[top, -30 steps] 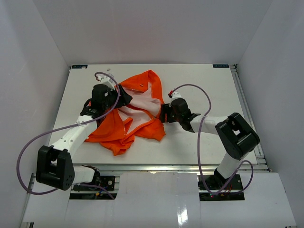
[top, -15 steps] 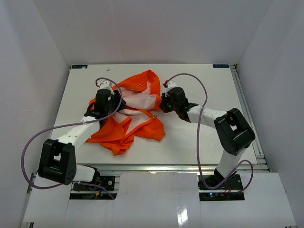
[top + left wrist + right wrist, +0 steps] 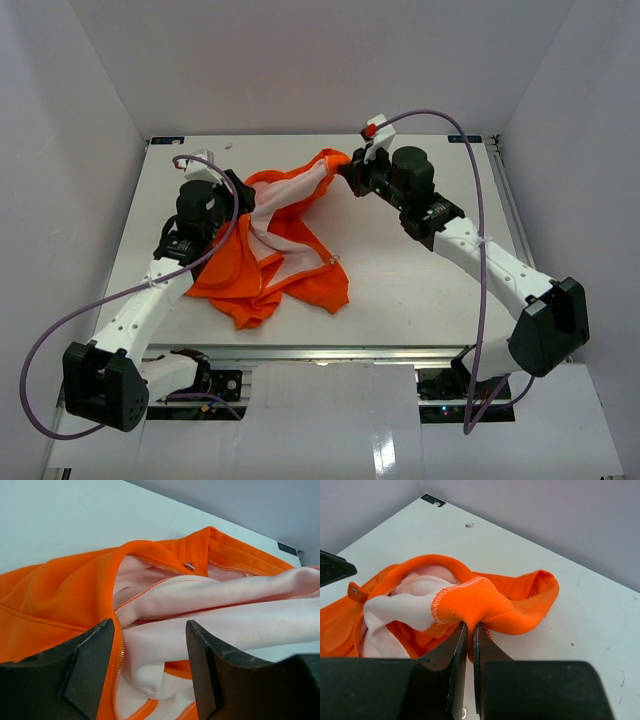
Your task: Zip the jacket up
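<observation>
The orange jacket [image 3: 255, 265] lies crumpled at the table's centre-left, with its pale lining [image 3: 285, 225] turned up. My right gripper [image 3: 347, 172] is shut on an orange hem fold [image 3: 470, 602] and holds it raised toward the back right, so a band of fabric stretches from the pile. My left gripper [image 3: 238, 195] hovers open at the jacket's left side. In the left wrist view its fingers [image 3: 87, 667] straddle lining and a run of zipper teeth [image 3: 120, 652] without pinching them. A small metal zipper pull [image 3: 189, 566] shows near the collar.
The white table [image 3: 430, 270] is boxed in by white walls at the back and on both sides. A purple cable loops over each arm. Both arm bases sit at the near edge.
My right gripper shut on the jacket's edge and carried it up toward the back right, stretching the fabric. My left gripper drew back toward the left of the jacket.
</observation>
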Tool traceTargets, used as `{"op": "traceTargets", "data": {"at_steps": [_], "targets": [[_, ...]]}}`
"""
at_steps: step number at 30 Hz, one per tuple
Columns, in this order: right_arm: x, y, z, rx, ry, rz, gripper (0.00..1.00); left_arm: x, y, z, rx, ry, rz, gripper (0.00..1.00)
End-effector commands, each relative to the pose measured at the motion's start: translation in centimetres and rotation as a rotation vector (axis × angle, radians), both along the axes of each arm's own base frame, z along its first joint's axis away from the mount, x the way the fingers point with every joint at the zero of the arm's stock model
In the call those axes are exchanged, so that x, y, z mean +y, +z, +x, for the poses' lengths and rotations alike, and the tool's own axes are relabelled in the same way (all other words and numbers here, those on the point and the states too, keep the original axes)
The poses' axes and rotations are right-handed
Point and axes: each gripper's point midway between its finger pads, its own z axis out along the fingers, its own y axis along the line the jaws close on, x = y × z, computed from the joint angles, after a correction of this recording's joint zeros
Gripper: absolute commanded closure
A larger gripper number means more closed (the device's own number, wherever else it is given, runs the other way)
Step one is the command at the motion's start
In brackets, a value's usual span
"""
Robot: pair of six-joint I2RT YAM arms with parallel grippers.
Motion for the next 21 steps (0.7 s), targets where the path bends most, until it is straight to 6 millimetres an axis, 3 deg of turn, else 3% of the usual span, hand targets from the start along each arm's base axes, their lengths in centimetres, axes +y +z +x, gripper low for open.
{"op": "traceTargets", "data": {"at_steps": [1, 4, 8, 13, 16, 21], "targets": [[0.0, 4.3, -1.3, -0.098, 0.06, 0.029, 0.92, -2.5, -0.1, -1.4, 0.029, -0.159, -0.023, 0.31], [-0.6, 5.0, -1.0, -0.103, 0.028, 0.024, 0.92, -3.8, -0.9, -2.4, 0.044, -0.226, -0.033, 0.31], [-3.5, 4.8, 0.3, -0.074, -0.156, 0.004, 0.92, -4.4, -2.5, -3.3, 0.085, -0.251, -0.008, 0.31], [-10.5, 3.1, 2.2, -0.024, -0.474, -0.013, 0.92, -4.1, -5.1, -4.7, 0.135, -0.241, -0.005, 0.31], [-14.1, 1.9, 2.5, 0.023, -0.571, 0.008, 0.92, -3.9, -6.7, -5.7, 0.16, -0.242, -0.007, 0.3], [-20.3, -3.1, 1.7, 0.13, -0.76, -0.013, 0.92, -3.9, -8.2, -6.8, 0.185, -0.244, 0.002, 0.3]]}}
